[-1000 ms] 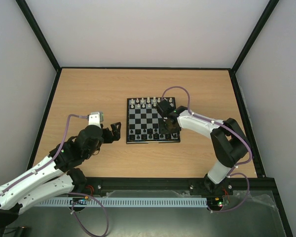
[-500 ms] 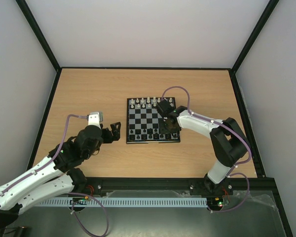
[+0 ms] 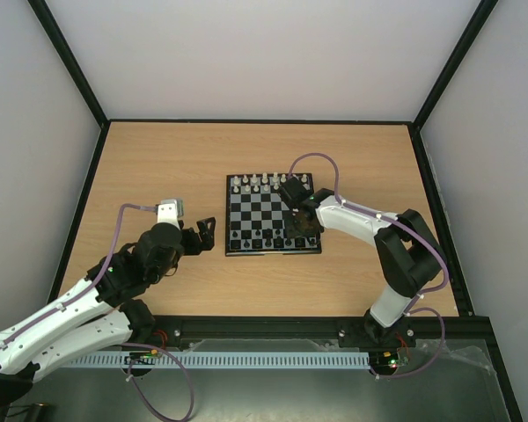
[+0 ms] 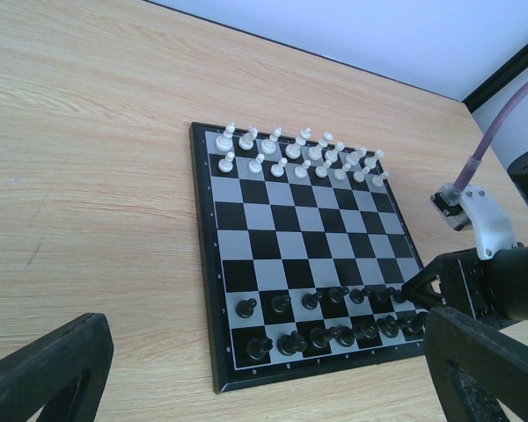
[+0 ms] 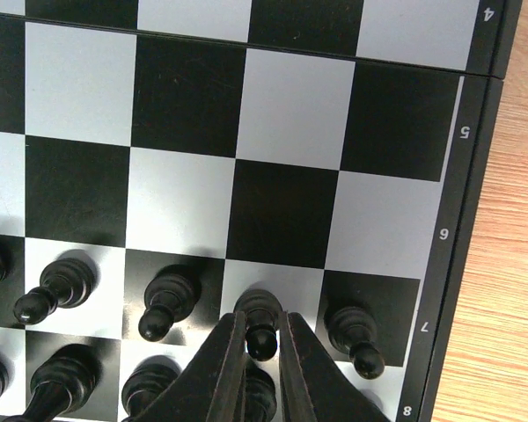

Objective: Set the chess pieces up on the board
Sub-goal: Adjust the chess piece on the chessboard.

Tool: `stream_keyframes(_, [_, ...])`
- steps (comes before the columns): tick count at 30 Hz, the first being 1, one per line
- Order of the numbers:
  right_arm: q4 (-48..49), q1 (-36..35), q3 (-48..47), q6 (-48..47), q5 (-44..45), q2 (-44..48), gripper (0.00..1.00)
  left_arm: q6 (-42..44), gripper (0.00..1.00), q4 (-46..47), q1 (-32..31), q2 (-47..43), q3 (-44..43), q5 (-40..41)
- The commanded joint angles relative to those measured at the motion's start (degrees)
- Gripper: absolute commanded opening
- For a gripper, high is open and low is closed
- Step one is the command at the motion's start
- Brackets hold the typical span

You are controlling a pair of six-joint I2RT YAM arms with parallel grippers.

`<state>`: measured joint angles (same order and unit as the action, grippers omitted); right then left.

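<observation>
Just closed the right hand [image 5: 260, 322] on a black pawn [image 5: 259, 306] near the right edge of the board [image 5: 475, 220], seemingly ready to let go of it.

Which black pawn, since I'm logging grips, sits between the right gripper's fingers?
The pawn second from the board's numbered edge, on a light square; the right gripper pinches only it.

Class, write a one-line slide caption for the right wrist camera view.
Right gripper pinches a black pawn standing in the board's pawn row.
</observation>
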<state>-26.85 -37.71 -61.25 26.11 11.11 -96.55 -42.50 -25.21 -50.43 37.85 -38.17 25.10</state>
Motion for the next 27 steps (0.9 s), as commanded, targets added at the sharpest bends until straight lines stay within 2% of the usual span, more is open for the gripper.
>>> stream_keyframes(1, [-2.6, 0.4, -1.1, 0.3, 1.5, 0.5, 0.13, 0.0, 0.99, 0.0, 0.3, -0.4, 0.0, 0.4])
stream_keyframes(17, [-2.7, 0.4, -0.9, 0.3, 0.8, 1.1, 0.15, 0.0, 1.0, 0.1, 0.3, -0.4, -0.1, 0.3])
stream_keyframes(21, [-2.6, 0.4, -1.0, 0.0, -0.4, 2.3, 0.24, -0.1, 1.0, 0.1, 0.3, -0.4, -0.1, 0.2])
stream_keyframes(27, [-2.8, 0.4, -1.4, -0.1, -0.8, 4.5, 0.32, 0.0, 0.99, 0.4, 0.3, -0.1, -0.3, 0.1])
